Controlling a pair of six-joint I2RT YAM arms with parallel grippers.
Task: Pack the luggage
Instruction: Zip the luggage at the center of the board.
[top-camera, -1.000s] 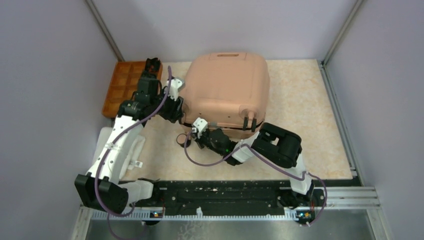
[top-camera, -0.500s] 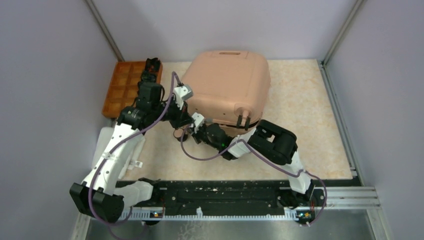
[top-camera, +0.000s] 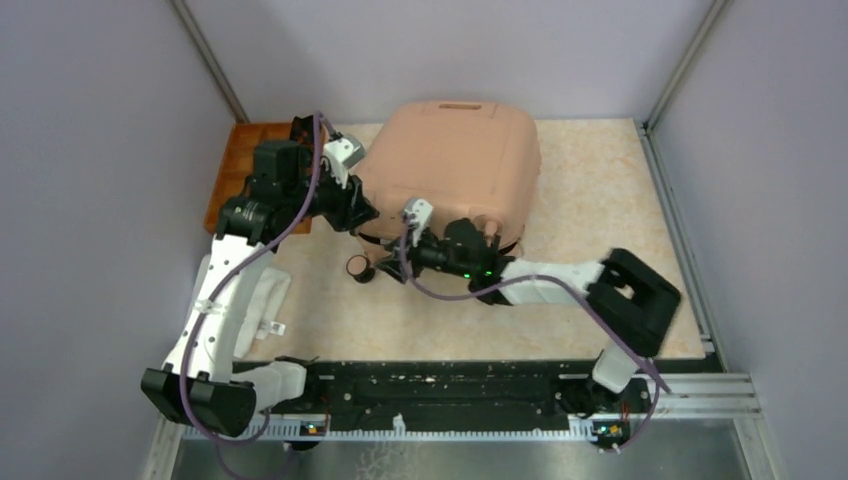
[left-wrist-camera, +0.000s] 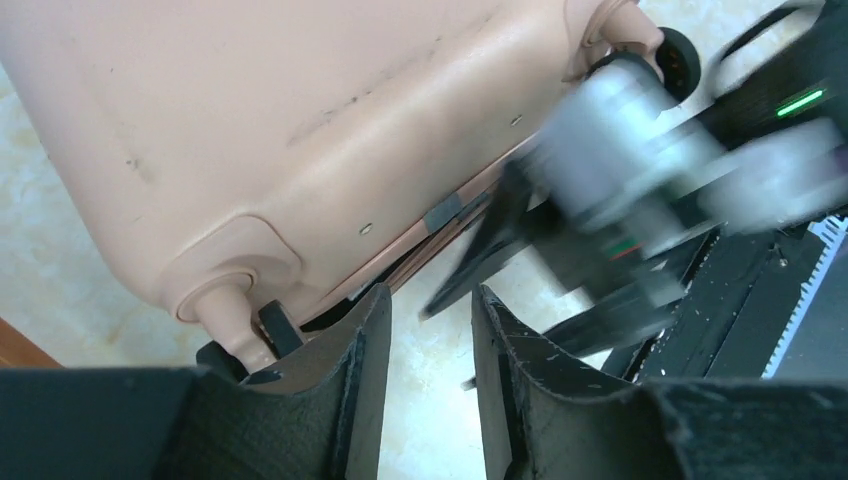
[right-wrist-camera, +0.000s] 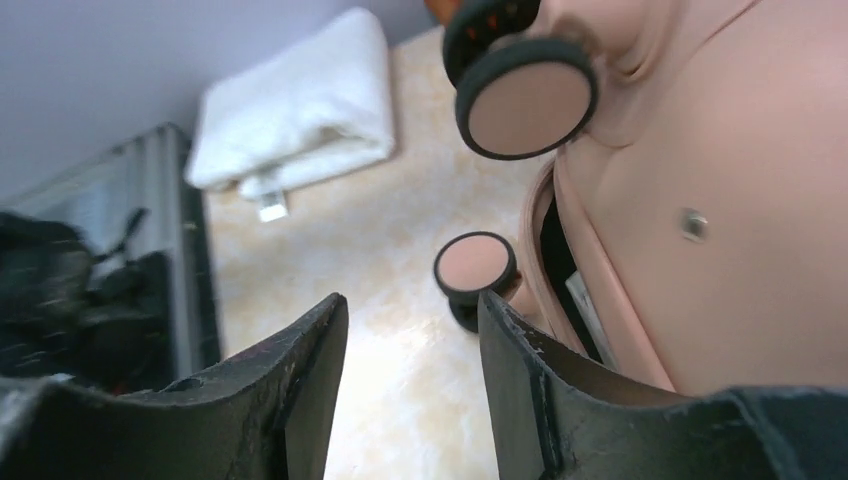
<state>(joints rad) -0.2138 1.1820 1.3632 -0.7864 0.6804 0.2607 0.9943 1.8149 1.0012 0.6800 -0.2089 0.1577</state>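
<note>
Showed peach luggage (top-camera: 450, 165), lid slightly ajar, near the far edge of the surface (top-camera: 600, 200), with left hand (left-wrist-camera: 428, 300) and right hand (right-wrist-camera: 410, 310) parted, holding nothing.

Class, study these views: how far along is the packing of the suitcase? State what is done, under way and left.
Done: nothing visibly; the luggage lies nearly shut, contents hidden. Under way: left gripper and right gripper, both open and empty, sit at its wheel-end seam, which gapes slightly. To do: the folded white towel lies outside on the table.
</note>
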